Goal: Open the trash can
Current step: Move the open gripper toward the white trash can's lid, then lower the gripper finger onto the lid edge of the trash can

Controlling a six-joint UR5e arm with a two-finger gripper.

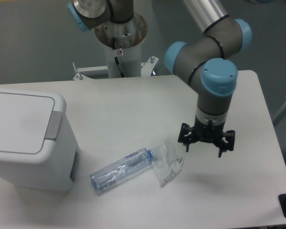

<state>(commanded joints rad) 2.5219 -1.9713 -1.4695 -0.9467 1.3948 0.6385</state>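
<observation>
- White trash can (31, 138) stands at the left side of the table (133, 100), lid closed.
- Gripper (206, 143) hangs above the table near a bottle (121, 170); jaws spread, holding nothing.

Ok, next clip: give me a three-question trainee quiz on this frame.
1. True or false: the trash can has its lid closed.
2. What lies nearest the gripper? A) grey push-bar B) clear plastic bottle C) crumpled wrapper
3. Fill in: the bottle lies on its ____ on the table.

Key: 1 true. 2 C. 3 side.
</observation>
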